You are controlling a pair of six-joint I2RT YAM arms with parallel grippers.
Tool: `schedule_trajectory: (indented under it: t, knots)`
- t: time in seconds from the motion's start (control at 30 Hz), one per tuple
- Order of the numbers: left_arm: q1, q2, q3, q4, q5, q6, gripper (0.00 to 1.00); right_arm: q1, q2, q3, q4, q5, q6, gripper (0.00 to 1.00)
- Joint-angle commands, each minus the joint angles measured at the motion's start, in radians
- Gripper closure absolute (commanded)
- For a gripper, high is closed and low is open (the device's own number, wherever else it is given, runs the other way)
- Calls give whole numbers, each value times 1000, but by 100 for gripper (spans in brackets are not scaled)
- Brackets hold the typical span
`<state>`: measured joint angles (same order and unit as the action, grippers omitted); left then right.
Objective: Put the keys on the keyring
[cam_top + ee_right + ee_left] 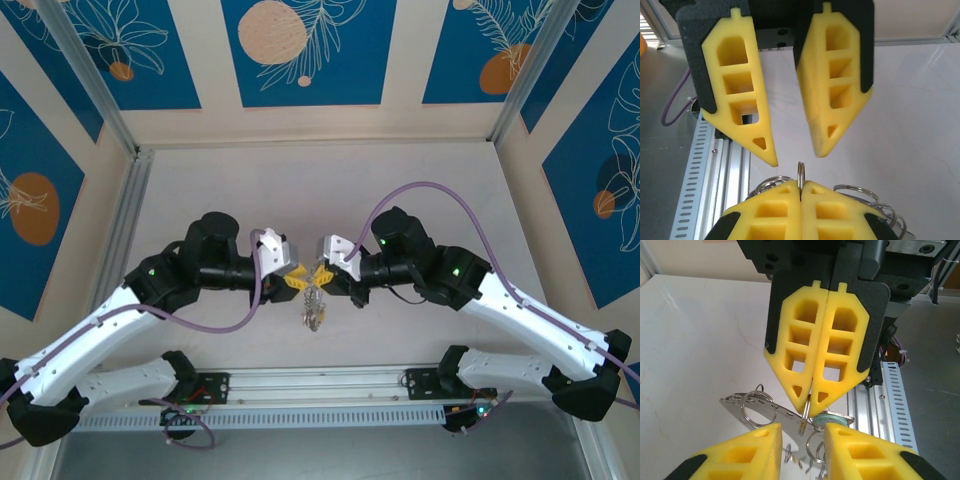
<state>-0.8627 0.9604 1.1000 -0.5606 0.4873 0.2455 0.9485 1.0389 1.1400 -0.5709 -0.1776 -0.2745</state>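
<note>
We found the right gripper (809,412) with jaws clamped on the keyring (785,415), the left gripper (796,157) with jaws apart; threading seemed unfinished.

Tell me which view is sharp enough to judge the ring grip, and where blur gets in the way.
Top external: even light, soft shadows, but the dangling metal cluster is too small to resolve. Left wrist: right gripper crisp, shut on a thin ring; loose rings below it smear. Right wrist: ring edge sharp; one finger of the open left gripper looks softened.
</note>
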Motion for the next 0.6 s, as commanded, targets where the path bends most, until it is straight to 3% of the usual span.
schedule_trajectory:
  t: [0.0, 0.3, 0.57]
  knots:
    - [-7, -28, -4, 27, -31, 7, 70, 3, 0, 46, 7, -43, -14, 100]
    - [-8, 13, -5, 53, -4, 7, 69, 4, 0, 43, 29, -77, -6, 100]
    - [-15, 32, -2, 26, 0, 10, 75, -5, 0, 40, 42, -79, -5, 100]
